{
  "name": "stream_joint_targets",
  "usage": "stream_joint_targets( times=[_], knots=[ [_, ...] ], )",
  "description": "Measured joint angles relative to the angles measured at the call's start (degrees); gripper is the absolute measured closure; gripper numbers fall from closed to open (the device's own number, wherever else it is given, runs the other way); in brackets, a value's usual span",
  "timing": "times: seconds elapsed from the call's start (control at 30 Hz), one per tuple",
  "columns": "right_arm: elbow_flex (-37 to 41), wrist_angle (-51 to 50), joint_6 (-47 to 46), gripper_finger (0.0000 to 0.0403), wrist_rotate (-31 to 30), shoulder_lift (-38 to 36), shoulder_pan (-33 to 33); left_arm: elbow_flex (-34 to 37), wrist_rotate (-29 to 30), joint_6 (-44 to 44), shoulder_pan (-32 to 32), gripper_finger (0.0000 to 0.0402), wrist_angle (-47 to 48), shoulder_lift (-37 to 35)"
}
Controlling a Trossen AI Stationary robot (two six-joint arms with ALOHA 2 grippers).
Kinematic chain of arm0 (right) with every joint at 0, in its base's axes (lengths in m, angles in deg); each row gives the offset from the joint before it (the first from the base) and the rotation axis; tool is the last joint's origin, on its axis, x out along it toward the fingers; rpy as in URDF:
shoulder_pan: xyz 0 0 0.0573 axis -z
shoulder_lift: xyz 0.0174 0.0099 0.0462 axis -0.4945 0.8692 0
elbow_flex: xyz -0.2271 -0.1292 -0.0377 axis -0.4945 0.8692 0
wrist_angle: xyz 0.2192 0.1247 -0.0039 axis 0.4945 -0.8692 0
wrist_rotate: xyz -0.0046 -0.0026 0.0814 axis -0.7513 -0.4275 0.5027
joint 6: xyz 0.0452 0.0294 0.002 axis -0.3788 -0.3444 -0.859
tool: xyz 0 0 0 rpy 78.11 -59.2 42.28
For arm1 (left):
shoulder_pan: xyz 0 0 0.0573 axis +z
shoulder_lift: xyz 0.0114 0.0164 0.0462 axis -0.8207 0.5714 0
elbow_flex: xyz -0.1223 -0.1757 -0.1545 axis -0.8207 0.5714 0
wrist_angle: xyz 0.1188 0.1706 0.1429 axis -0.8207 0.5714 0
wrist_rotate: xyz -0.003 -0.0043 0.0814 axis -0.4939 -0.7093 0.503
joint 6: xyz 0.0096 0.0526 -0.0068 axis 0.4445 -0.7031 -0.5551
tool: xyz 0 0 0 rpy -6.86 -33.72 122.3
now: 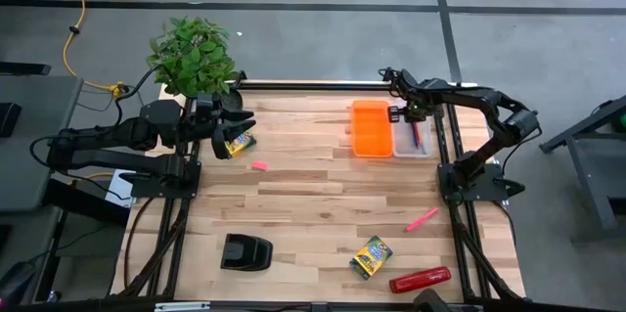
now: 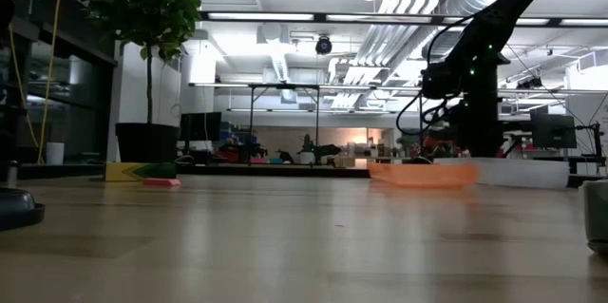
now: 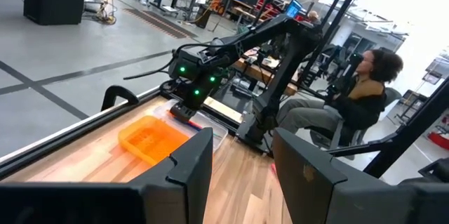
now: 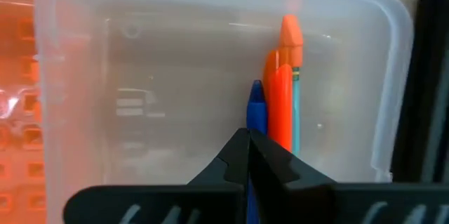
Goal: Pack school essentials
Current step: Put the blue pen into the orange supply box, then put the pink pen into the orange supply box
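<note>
Blue pen (image 4: 255, 115) and orange pen (image 4: 280, 104) lying side by side in the clear bin (image 4: 175, 76) at upper right of the high view, beside the orange tray (image 1: 372, 128), with the right gripper (image 4: 249, 147) directly above, jaws pressed together and empty. One crayon box (image 1: 238, 143) at upper left under the left gripper (image 1: 227, 128), jaws spread apart; pink eraser (image 1: 259, 165) just below. Second crayon box (image 1: 372, 256) and pink pen (image 1: 422, 219) low on the counter (image 1: 313, 204), at lower right.

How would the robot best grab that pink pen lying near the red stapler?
Probably from straight above, fingers closing across the middle of the pink pen. It lies flat and slanted on the table, thin, with bare wood on both sides, so the gripper should turn to straddle its length.
</note>
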Motion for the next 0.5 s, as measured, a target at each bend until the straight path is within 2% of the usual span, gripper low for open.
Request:
stream_joint_targets(
  times=[0.17, 0.33, 0.5],
  knots=[
    [0.0, -1.1, -0.4, 0.0403, -0.8, -0.7, 0.0, 0.0, -0.3, 0.0, 0.0, 0.0264, 0.0, 0.0],
    [0.0, -2.3, 0.2, 0.0403, -2.7, -5.5, -0.1, 0.0, -0.3, -0.4, 0.0, 0.0264, 0.0, 0.0],
    [0.0, -2.4, 5.0, 0.0403, 2.9, -14.4, -1.6, 0.0, -0.3, -0.4, 0.0, 0.0264, 0.0, 0.0]
  ],
)
